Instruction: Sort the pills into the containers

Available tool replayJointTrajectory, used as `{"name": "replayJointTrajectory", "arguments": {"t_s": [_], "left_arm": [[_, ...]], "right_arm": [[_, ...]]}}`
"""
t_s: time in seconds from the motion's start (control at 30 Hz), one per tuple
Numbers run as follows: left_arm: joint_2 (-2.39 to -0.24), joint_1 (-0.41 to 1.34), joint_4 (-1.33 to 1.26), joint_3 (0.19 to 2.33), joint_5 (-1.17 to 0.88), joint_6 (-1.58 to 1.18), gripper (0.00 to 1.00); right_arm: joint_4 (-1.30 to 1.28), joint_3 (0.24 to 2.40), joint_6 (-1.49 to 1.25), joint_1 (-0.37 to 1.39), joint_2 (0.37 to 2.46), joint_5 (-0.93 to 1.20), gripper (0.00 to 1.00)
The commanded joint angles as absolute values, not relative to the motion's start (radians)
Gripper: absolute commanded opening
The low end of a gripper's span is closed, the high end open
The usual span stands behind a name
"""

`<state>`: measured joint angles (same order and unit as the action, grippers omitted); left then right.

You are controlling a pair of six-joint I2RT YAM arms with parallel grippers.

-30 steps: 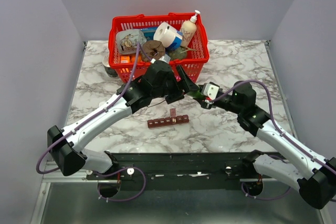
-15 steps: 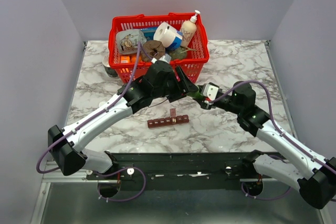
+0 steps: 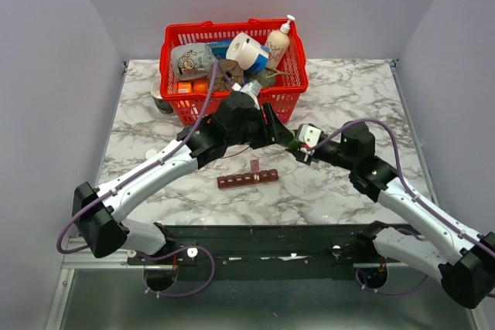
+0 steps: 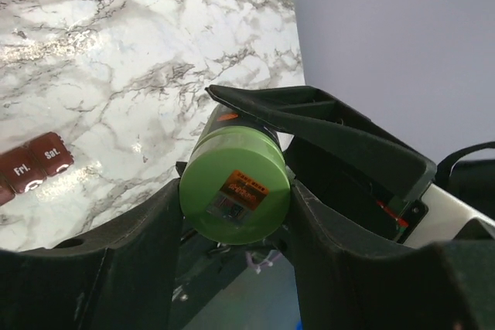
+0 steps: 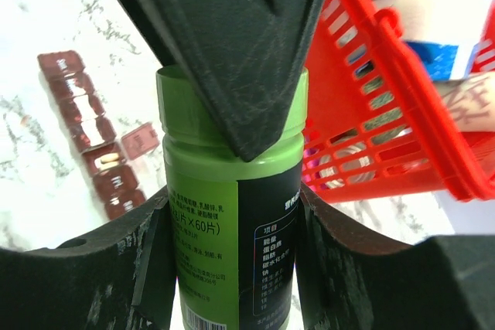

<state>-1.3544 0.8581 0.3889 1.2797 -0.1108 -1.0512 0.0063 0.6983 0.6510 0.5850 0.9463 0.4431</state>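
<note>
change: left wrist is rolling and edging back toward the red mesh plastic basket (image 3: 172,75) over the last 1 s; right arm is barely shifting; bottle is staying at the same spot in mid-air
left gripper (image 4: 235,208): clamping the round green screw cap (image 4: 234,191); both fingers are pressing on its rim
right gripper (image 5: 232,218): gripping the body of the green cylindrical plastic pill bottle (image 5: 232,284); jaws are sitting bottle-width apart
meaning: this is reading as the cap being twisted off; no gap is showing between cap and bottle, so I'm judging it not yet open
containers: long dark red plastic pill organizer (image 3: 247,178) is lying flat on the white marble table (image 3: 348,90), just on the near side of the 2 grippers; not moving; 1 lid (image 3: 255,165) is standing open
pills: 1 pale speck may be sitting in a compartment in the right wrist view; too small to call
task state: sorting is waiting on the cap; I'm expecting more twist, then a pour over the open compartment
</note>
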Motion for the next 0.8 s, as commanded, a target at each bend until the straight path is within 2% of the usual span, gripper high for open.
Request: {"name": "replayJointTrajectory", "arguments": {"t_s": [0.0,0.07,0.17,0.2,0.3,0.5,0.67,0.77], "left_arm": [[-1.403,0.870,0.295,1.232,-0.349,-0.836,0.06],[-1.425,0.868,0.276,1.217,-0.467,-0.754,0.04],[-1.453,0.865,0.333,1.227,-0.511,-0.597,0.00],[-1.462,0.865,0.374,1.241,-0.534,-0.484,0.00],[-1.427,0.862,0.318,1.186,-0.587,-0.436,0.00],[-1.345,0.862,0.313,1.120,-0.737,-0.135,0.00],[-1.252,0.865,0.282,1.045,-0.765,0.124,0.00],[-1.223,0.867,0.270,1.031,-0.732,0.164,0.01]], "right_arm": [[0.040,0.699,0.598,0.594,0.923,0.524,0.01],[0.005,0.712,0.577,0.594,0.923,0.557,0.01],[-0.066,0.730,0.563,0.592,0.917,0.636,0.00],[-0.083,0.735,0.560,0.592,0.914,0.675,0.01],[-0.136,0.750,0.542,0.580,0.913,0.764,0.01],[-0.158,0.767,0.425,0.554,0.914,0.951,0.01],[-0.153,0.788,0.304,0.546,0.928,1.084,0.01],[-0.138,0.792,0.246,0.546,0.936,1.124,0.00]]}}
